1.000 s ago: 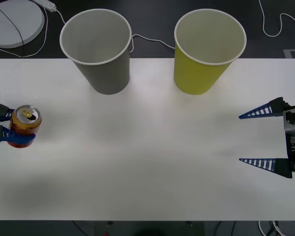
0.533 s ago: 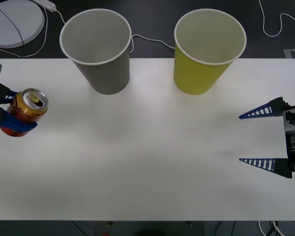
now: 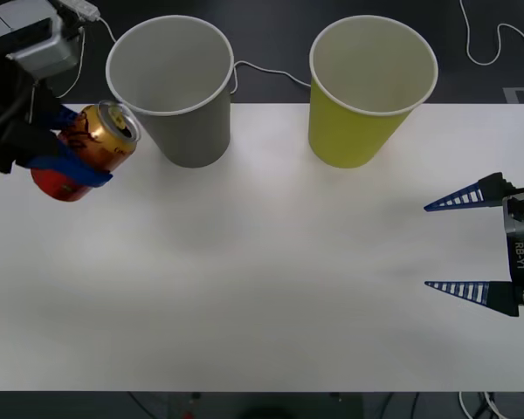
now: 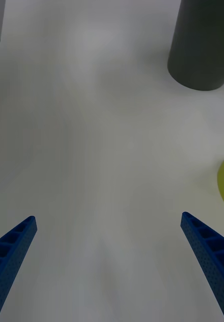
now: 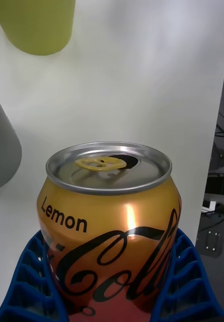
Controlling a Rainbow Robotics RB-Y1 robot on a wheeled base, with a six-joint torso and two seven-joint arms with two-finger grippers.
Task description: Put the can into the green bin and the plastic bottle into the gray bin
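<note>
Can [image 3: 87, 148], clenched in left hand [image 3: 65, 153], reads "Lemon" up close; right hand [image 3: 468, 246] released.

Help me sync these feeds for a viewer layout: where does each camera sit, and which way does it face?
Front view: above the arms, looking forward and down at the table; left gripper holding the can at left, open right gripper at right.
Right wrist view: on the right wrist, facing across the table toward the gray bin; its own fingers at the corners.
Left wrist view: on the left wrist, facing the gripped can; blue fingers hug it.
Shared: the green bin and gray bin show in all three views.
</note>
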